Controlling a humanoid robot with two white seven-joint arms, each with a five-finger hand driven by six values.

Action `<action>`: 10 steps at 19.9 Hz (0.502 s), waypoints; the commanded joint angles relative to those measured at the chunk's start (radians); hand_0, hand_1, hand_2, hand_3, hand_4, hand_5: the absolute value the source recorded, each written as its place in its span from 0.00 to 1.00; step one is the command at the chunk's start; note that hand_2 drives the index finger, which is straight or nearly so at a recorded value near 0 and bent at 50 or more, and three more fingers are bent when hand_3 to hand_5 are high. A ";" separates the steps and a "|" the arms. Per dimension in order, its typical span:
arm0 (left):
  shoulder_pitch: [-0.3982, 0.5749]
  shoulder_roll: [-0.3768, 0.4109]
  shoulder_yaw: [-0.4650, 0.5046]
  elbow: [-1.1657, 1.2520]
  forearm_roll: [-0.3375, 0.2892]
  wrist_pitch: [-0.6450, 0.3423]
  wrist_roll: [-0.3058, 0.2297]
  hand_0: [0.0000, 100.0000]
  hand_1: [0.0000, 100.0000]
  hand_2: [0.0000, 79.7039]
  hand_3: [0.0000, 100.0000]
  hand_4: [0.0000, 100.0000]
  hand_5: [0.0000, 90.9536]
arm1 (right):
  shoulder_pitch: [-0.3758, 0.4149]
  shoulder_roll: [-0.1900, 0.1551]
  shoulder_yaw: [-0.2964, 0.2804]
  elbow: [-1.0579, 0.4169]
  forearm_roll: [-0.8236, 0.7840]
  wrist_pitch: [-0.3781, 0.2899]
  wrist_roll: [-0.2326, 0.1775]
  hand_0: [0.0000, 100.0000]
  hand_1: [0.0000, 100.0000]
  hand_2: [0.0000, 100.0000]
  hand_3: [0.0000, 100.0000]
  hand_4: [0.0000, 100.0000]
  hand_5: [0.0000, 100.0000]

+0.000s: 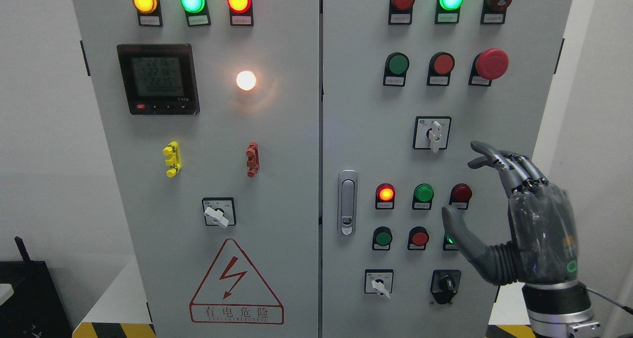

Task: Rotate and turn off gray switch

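Note:
A grey control cabinet fills the head view. On its right door a rotary switch with a pale grey handle (434, 134) sits in a black-framed plate, its handle pointing straight down. My right hand (462, 187) is open to the right of and below that switch, fingers spread and thumb out, holding nothing and apart from the handle. Two similar pale-handled switches show: one on the left door (217, 213), handle pointing right and slightly down, and one at the lower right door (380, 283). My left arm is out of view.
A black rotary switch (445, 285) sits just under my thumb. Small lamps and push buttons (424, 193) lie left of my palm, one partly hidden behind the thumb. A red mushroom stop button (491, 63) is above. A door latch (347, 202) is at centre.

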 commanded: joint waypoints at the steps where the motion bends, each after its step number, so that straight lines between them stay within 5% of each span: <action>1: -0.009 -0.001 0.008 -0.025 0.020 0.000 -0.001 0.12 0.39 0.00 0.00 0.00 0.00 | 0.031 -0.114 -0.029 -0.044 -0.015 0.000 -0.001 0.26 0.13 0.06 0.05 0.00 0.00; 10: -0.009 -0.001 0.008 -0.025 0.020 0.000 -0.001 0.12 0.39 0.00 0.00 0.00 0.00 | 0.031 -0.114 -0.015 -0.044 -0.015 0.001 0.001 0.25 0.12 0.07 0.05 0.00 0.00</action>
